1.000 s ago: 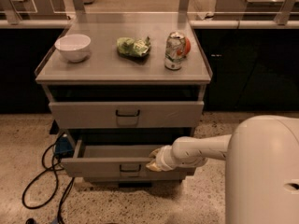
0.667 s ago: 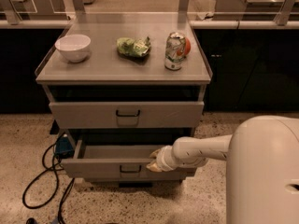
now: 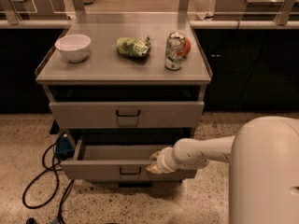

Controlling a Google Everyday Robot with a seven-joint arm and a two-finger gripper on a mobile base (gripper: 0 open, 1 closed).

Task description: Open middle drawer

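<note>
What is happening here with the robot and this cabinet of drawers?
The robot's one arm reaches in from the right, and its gripper sits at the front rim of the middle drawer, just right of the black loop handle. That drawer stands pulled out, its plain grey inside showing. The taller drawer above looks shut. On the cabinet top stand a white bowl, a green snack bag and a drink can.

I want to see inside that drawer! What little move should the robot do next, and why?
Probably pull the middle drawer a bit farther out, toward the robot. It is only partly open, with its grey inside just showing, and the end effector sits at its front rim, right of the handle.
</note>
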